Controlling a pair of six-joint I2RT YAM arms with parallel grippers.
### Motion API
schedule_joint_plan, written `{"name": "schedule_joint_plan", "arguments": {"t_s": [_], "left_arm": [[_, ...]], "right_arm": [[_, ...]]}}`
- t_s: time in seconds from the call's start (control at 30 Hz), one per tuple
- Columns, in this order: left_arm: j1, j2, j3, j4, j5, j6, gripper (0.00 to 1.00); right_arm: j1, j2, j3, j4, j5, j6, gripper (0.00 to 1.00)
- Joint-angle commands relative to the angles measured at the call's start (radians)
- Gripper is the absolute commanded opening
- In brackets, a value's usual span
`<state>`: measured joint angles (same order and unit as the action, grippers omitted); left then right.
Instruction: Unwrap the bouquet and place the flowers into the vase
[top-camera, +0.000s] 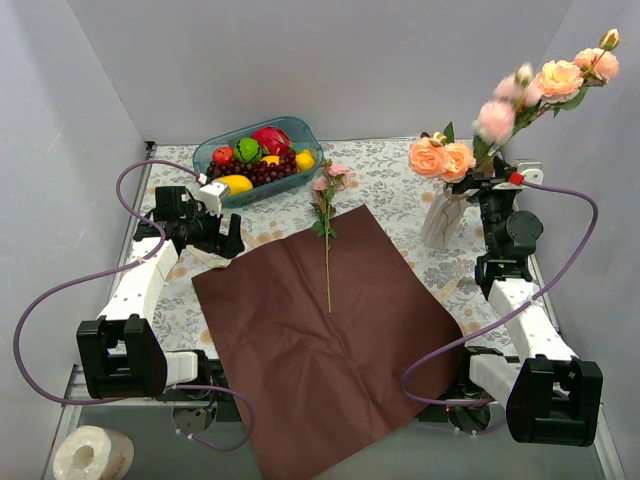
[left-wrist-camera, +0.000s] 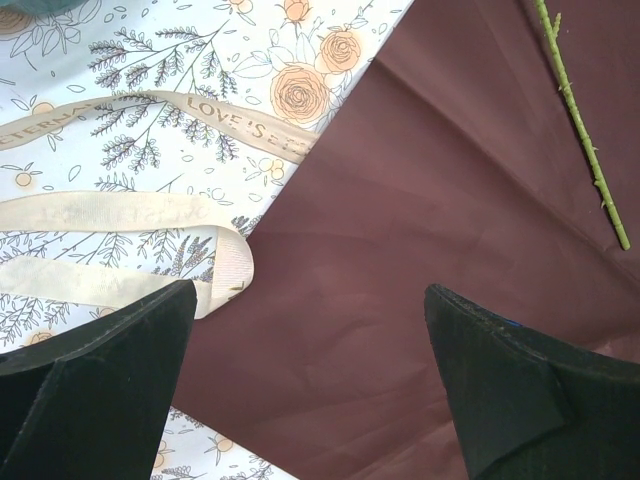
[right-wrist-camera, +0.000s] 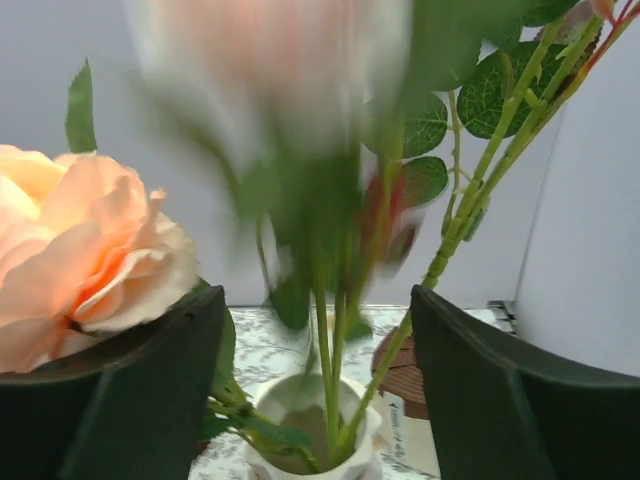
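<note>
The bouquet's maroon paper (top-camera: 330, 330) lies spread flat on the table, with one pink flower (top-camera: 327, 235) lying on it. Its green stem (left-wrist-camera: 585, 140) shows in the left wrist view. The white vase (top-camera: 440, 220) at the right holds peach and pink flowers (top-camera: 545, 85). My right gripper (top-camera: 480, 185) stands open just in front of the vase (right-wrist-camera: 310, 430). The stems (right-wrist-camera: 335, 370) pass between its fingers untouched, and a blurred bloom hangs above my right gripper (right-wrist-camera: 315, 300). My left gripper (top-camera: 232, 245) hovers open over the paper's left corner, holding nothing (left-wrist-camera: 310, 290).
A cream ribbon (left-wrist-camera: 120, 210) lies loose on the floral tablecloth beside the paper. A teal bowl of fruit (top-camera: 257, 155) stands at the back left. A brown ring (right-wrist-camera: 400, 375) sits behind the vase. A tissue roll (top-camera: 92, 455) is at the near left corner.
</note>
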<state>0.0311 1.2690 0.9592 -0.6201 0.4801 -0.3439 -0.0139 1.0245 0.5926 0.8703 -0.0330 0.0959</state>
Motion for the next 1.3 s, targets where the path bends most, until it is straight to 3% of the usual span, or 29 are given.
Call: {"name": "schedule_joint_plan", "arguments": {"t_s": [0.0, 0.37, 0.47, 0.63, 0.8, 0.9, 1.03, 1.27], "left_arm": [[0.006, -0.022, 0.026, 0.003, -0.006, 0.016, 0.98], [0.006, -0.036, 0.013, -0.003, 0.006, 0.014, 0.98], [0.006, -0.043, 0.013, -0.001, 0.011, 0.011, 0.98], [0.006, -0.045, 0.024, -0.003, 0.025, -0.009, 0.98], [0.006, -0.040, 0.026, 0.011, 0.032, -0.043, 0.98], [0.004, -0.033, 0.024, 0.019, 0.029, -0.053, 0.98], [0.006, -0.043, 0.019, 0.014, 0.028, -0.055, 0.98], [0.018, -0.043, 0.030, -0.003, 0.032, -0.052, 0.98]], "right_arm": [[-0.004, -0.052, 0.001, -0.031, 0.027, 0.013, 0.86], [0.061, -0.230, 0.064, -0.204, 0.039, 0.006, 0.87], [0.193, -0.245, 0.153, -0.281, 0.093, -0.091, 0.87], [0.546, -0.205, 0.343, -0.376, 0.274, -0.303, 0.87], [0.878, -0.084, 0.462, -0.469, 0.462, -0.433, 0.90], [0.977, 0.049, 0.552, -0.531, 0.525, -0.443, 0.90], [0.991, 0.224, 0.642, -0.706, 0.570, -0.278, 0.88], [0.986, 0.492, 0.654, -0.778, 0.555, -0.066, 0.84]]}}
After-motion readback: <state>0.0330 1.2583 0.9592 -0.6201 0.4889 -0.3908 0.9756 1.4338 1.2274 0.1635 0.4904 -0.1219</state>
